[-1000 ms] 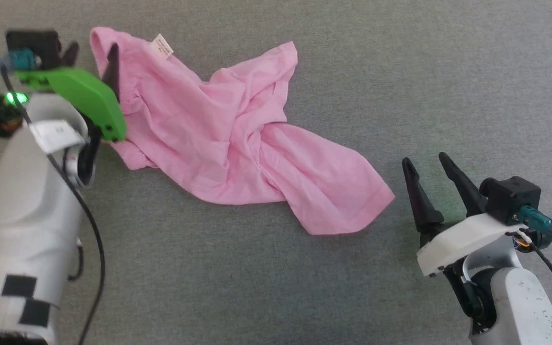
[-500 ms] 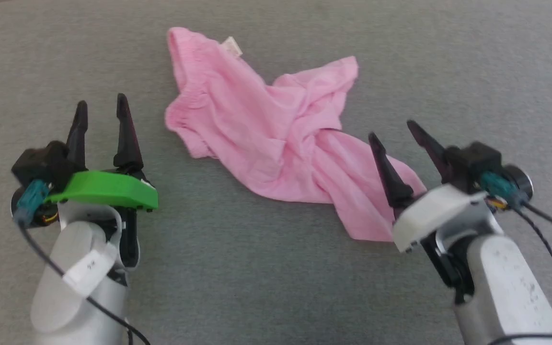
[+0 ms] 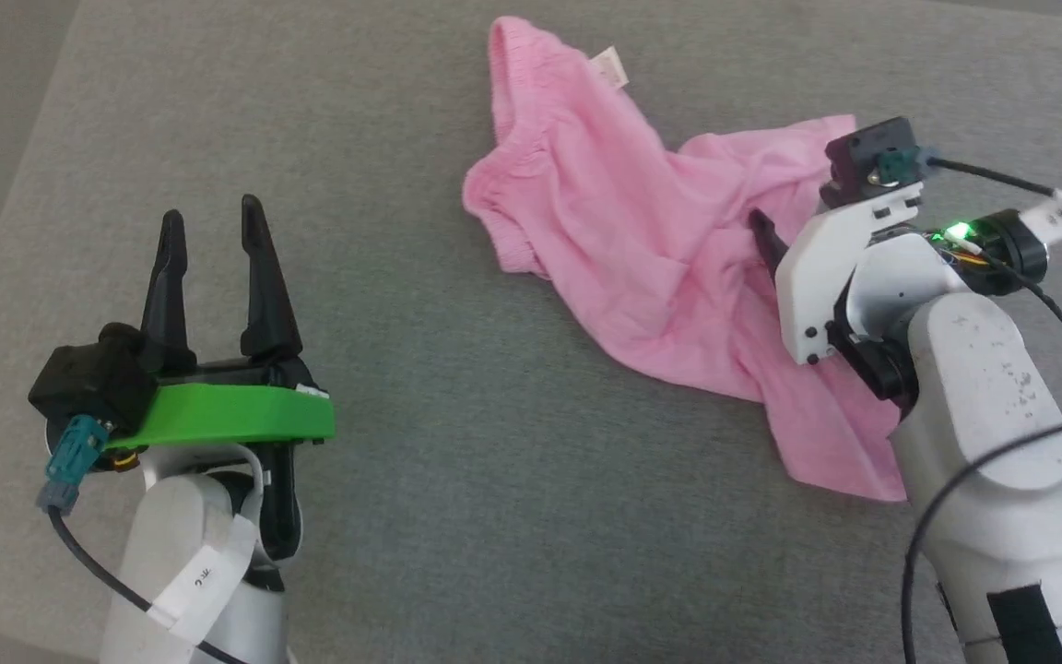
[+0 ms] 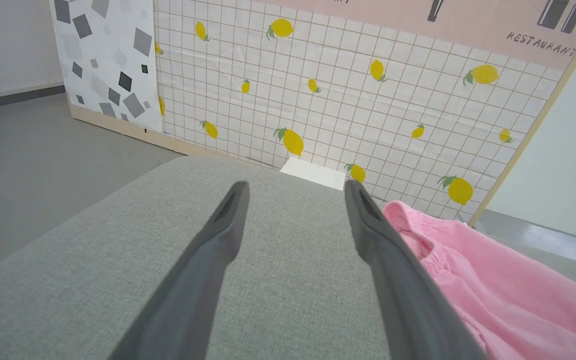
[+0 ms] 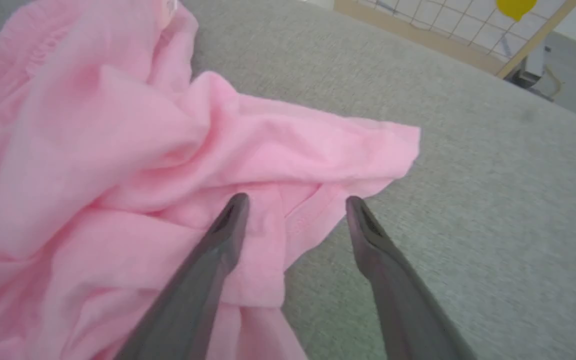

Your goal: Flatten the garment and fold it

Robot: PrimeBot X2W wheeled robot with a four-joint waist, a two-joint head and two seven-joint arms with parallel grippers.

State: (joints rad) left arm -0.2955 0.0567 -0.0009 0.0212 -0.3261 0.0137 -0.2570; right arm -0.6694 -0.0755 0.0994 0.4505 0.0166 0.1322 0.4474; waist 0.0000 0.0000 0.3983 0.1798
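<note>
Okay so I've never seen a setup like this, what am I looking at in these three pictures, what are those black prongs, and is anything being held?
This is a two-armed robot working over a grey padded surface. The wide picture comes from a camera on its head, looking down. The black prongs are fingers: each arm ends in a two-fingered gripper. The left gripper, on the green mount, hovers over bare surface with its fingers apart. The right gripper is above the pink shorts, also open. The other two pictures come from cameras on the wrists, each looking along that arm's own fingers. The shorts lie crumpled and twisted, with a gathered waistband and a small white label. Nothing is held right now. Behind the surface, the left wrist view shows a lemon-patterned wall panel.
</note>
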